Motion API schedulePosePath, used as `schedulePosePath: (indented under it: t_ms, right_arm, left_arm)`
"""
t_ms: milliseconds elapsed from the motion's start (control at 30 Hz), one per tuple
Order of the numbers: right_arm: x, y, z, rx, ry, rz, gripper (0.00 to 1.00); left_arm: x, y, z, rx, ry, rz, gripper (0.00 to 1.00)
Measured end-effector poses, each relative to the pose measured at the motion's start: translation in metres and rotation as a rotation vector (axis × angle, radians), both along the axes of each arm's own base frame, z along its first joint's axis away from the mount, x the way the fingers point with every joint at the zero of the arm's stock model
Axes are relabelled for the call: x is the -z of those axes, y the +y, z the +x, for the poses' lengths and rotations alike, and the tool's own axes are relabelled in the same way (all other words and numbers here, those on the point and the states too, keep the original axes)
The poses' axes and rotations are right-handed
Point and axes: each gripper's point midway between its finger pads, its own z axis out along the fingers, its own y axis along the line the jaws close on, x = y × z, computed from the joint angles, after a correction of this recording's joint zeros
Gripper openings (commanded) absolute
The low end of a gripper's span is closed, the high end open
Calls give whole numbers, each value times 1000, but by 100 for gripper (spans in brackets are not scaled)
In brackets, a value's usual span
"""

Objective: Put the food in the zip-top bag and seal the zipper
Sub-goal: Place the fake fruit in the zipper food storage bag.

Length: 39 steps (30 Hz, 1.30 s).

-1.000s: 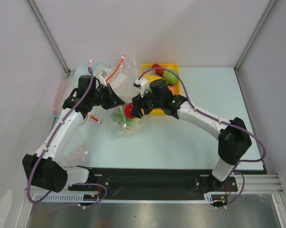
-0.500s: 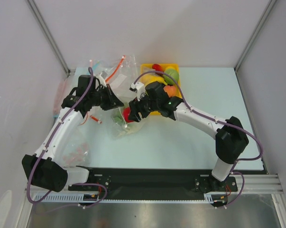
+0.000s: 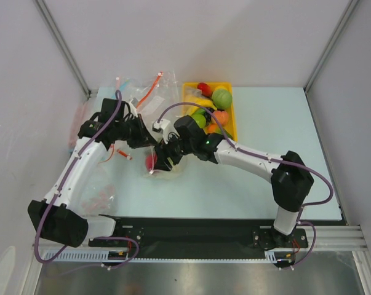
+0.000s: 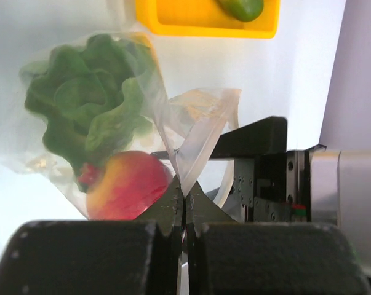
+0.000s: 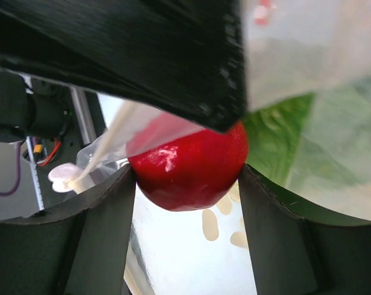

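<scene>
One bag [image 4: 197, 117]: left gripper [image 4: 185, 198] pinches its film between closed fingertips; right gripper [image 5: 185, 173] clasps red fruit [image 5: 191, 153] between its fingers.

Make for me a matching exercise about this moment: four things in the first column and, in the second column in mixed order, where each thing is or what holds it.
Things:
1. cabbage
2. red fruit
3. zip-top bag edge
4. green apple

Places:
A. in the yellow tray
B. pinched by the shut left gripper
C. between the fingers of the right gripper
D. inside the bag, no gripper on it

Pairs: 1-D, 2-C, 3-B, 4-A.
</scene>
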Motion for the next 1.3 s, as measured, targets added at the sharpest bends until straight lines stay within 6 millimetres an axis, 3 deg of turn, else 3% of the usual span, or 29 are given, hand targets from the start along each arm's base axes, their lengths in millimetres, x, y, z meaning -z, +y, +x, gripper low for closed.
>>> schedulePosePath:
  t_ms: [233,333,433,467,533,600,633,667,767,867,1000,1033,1167,1300]
  right_arm:
    - [5,24,-15,-51,49,64,43]
    - [14,31,-14,-41,75,86,55]
    - [32,30,-11,-1,91,77,93]
    - [36,29,-11,12,92,73,100]
    - [41,26,-10,35,81,67,100]
    - [36,24,-10,56,71,69,100]
    - [32,21,-10,66,65,70,97]
    - [27,19,-9,76,57,73,95]
    - [6,11,-5,113,34,90,82]
    - [-15,2,-3,138,29,118,67]
    - [-18,-5,1,162,63,119,66]
    - [-14,-8,1,170,80,105,65]
    - [-6,-16,3,194,120,73,63]
    - [-5,-21,8,222,152,70,60]
  left_arm:
    - [2,2,-9,6,35,-2,0]
    - [2,3,-10,2,39,-17,0]
    - [2,7,-13,-9,44,-32,0]
    - [0,7,-14,-10,41,-36,0]
    - [-1,7,-15,-6,38,-41,1]
    - [-1,6,-15,-2,40,-45,7]
    - [-1,6,-16,0,39,-44,14]
    - [-1,7,-16,3,37,-42,31]
    - [-2,7,-18,9,34,-41,47]
    - [-6,9,-23,8,27,-37,54]
    - [-12,15,-37,-4,5,-23,64]
    - [-14,17,-41,-4,0,-18,72]
    - [-18,22,-57,-4,-16,-3,73]
    - [-11,24,-68,-5,8,21,73]
